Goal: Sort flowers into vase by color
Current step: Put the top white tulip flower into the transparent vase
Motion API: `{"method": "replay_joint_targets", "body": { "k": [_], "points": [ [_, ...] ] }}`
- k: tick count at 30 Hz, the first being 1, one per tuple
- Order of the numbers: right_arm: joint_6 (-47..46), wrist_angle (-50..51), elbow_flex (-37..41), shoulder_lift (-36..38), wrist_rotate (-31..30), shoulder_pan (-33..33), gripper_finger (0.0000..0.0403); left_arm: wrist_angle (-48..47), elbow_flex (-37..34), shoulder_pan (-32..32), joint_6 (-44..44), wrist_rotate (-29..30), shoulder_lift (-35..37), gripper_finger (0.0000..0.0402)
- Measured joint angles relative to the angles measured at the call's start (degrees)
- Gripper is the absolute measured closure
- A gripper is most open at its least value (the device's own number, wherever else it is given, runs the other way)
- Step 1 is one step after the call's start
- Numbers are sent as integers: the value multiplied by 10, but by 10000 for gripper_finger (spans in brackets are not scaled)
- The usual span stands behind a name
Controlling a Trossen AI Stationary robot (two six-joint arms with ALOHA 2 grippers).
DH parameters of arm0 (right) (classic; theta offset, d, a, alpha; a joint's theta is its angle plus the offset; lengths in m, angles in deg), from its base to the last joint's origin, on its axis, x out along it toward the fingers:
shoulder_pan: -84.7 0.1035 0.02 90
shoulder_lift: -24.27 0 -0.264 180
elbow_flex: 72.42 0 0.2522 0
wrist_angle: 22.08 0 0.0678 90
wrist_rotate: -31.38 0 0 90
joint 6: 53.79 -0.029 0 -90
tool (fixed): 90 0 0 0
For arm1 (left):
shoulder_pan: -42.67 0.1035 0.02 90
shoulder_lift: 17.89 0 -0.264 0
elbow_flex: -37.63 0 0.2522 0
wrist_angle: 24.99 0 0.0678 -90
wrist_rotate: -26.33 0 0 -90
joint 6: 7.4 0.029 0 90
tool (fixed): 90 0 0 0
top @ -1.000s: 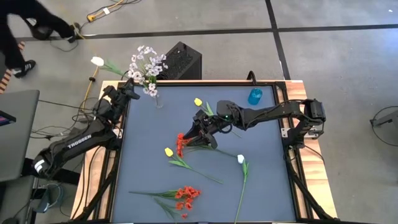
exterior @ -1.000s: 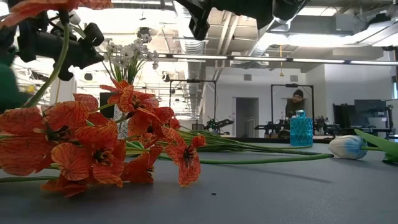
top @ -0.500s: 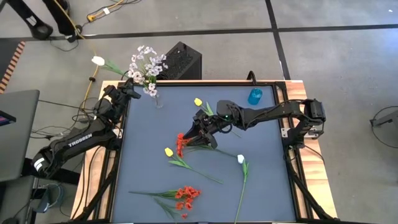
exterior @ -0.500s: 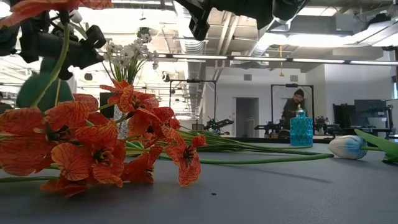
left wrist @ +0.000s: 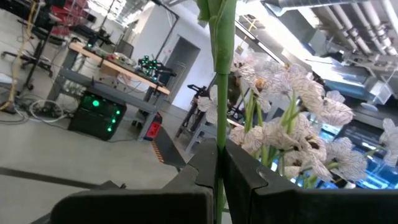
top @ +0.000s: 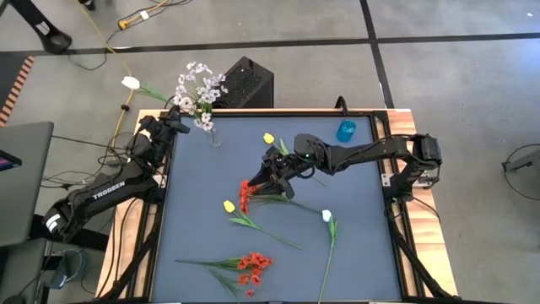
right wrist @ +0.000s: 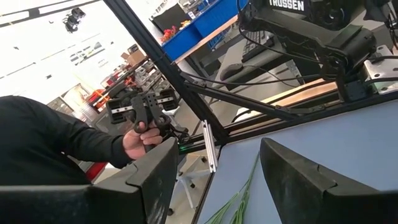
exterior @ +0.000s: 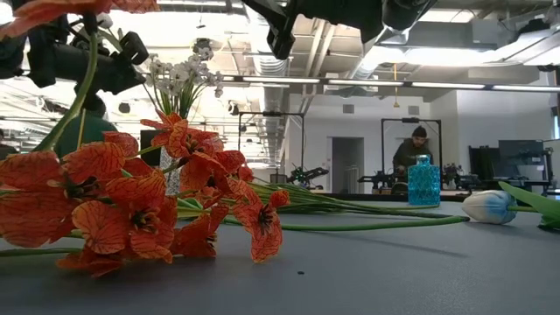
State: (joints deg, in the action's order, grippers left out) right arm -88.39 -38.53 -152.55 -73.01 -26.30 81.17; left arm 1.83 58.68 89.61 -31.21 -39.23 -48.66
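One white tulip (top: 131,83) stem clamped in left pincer (top: 175,113); right pincer (top: 268,179) agape.

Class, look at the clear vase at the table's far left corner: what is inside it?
The vase holds a lilac-white sprig. Its stems inside the glass are too small to make out. The left gripper holds a white tulip beside it, not inside.

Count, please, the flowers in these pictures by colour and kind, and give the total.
Red blossom clusters: 2
Yellow tulips: 2
White tulips: 2, one held by the left gripper
Lilac-white sprig: 1
Total: 7
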Motion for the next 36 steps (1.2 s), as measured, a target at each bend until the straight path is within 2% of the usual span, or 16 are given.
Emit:
{"method": "replay_joint_targets", "body": {
  "k": [14, 23, 36],
  "points": [
    [-12, 0, 0, 0, 0, 0, 148, 3, 0, -3, -9, 0, -47, 401],
    [-14, 0, 0, 0, 0, 10, 148, 44, 0, -5, 34, 1, -52, 401],
    [-11, 0, 0, 0, 0, 12, 148, 44, 1, -21, 72, -20, -51, 401]
  ]
}}
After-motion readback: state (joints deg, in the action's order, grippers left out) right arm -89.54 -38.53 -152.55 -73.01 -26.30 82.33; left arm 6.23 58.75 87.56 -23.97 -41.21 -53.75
